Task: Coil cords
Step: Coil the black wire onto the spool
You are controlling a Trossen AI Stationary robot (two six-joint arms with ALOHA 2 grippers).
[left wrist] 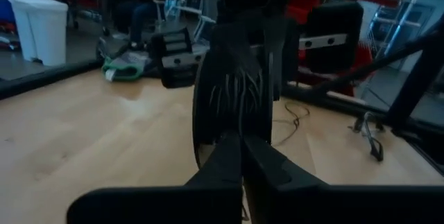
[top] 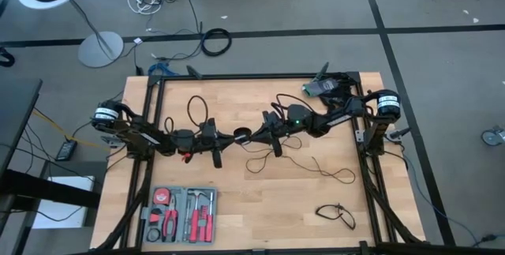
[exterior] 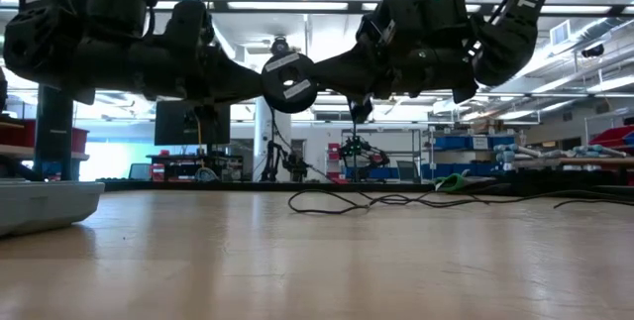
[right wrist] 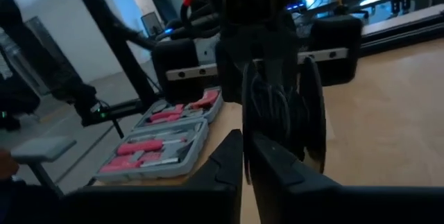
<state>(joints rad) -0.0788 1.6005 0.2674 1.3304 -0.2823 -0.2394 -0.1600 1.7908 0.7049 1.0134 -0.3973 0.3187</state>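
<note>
High view: both arms met mid-tabletop. Left end effector (top: 229,139) and right end effector (top: 254,136) faced each other with a round black disc (top: 242,136) between them. The long cord (top: 316,166) trailed loosely on the wood from under the right arm toward 4 o'clock. A short cord (top: 337,214) lay coiled near the 5 o'clock corner, well apart. A tool tray (top: 181,215) sat at 7 o'clock. A thick cable ring (top: 215,42) lay on the floor at 12 o'clock.

Low view: the disc (exterior: 289,82), pale centre showing, hung in the air between the two dark end effectors, above the tabletop (exterior: 317,261). A cord (exterior: 396,200) lay in loose loops on the far wood. The tray edge (exterior: 45,204) showed at 9 o'clock.

Left wrist view: the left end effector's fingers (left wrist: 229,161) were closed together at the disc's (left wrist: 232,102) edge, apparently pinching it. A cord (left wrist: 295,116) lay on the wood beyond.

Right wrist view: the right end effector's fingers (right wrist: 236,158) were closed at the disc's (right wrist: 281,109) rim from the other side. The tray (right wrist: 163,144) lay beyond, with red-handled tools.
</note>
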